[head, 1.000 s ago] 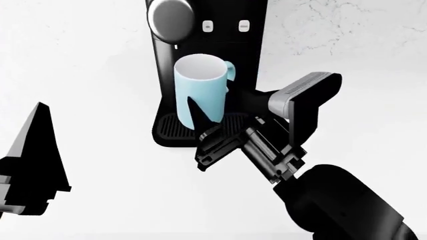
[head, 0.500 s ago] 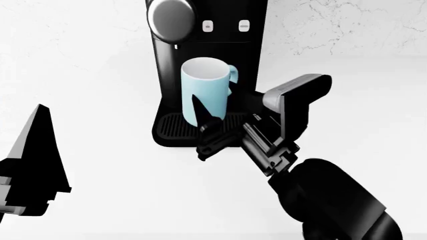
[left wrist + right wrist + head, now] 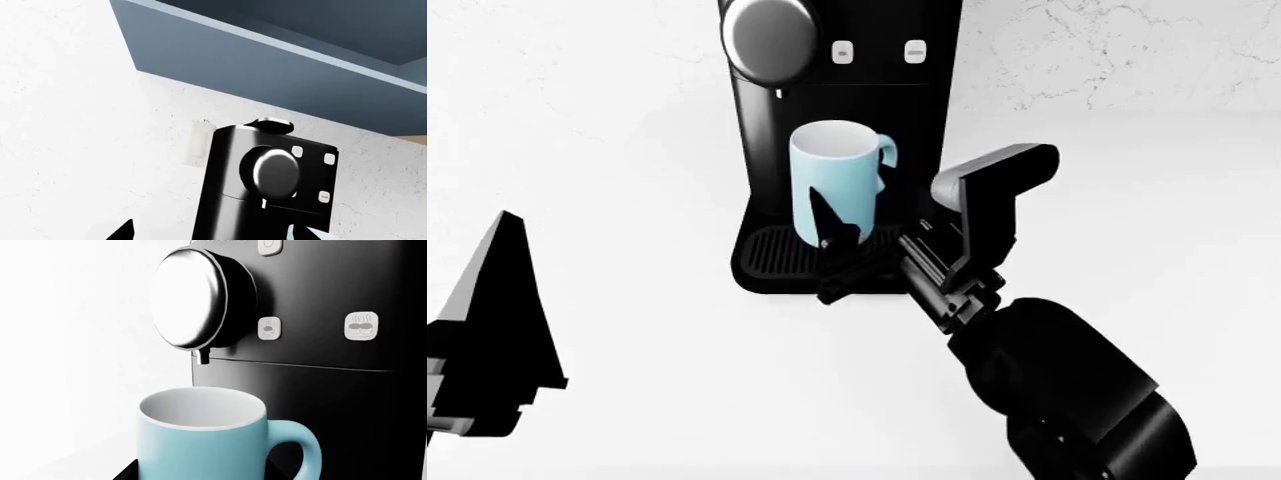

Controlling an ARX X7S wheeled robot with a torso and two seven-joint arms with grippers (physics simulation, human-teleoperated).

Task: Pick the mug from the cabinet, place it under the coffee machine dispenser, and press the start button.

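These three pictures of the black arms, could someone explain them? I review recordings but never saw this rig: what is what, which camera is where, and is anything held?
It is a simulated two-armed robot. The head view looks down over both arms; each wrist view sits near one gripper. On the white counter stands a black coffee machine with its round dispenser. The right gripper has its fingers around the light-blue mug over the ribbed tray; firmness of grip is unclear. The left gripper holds nothing visible.
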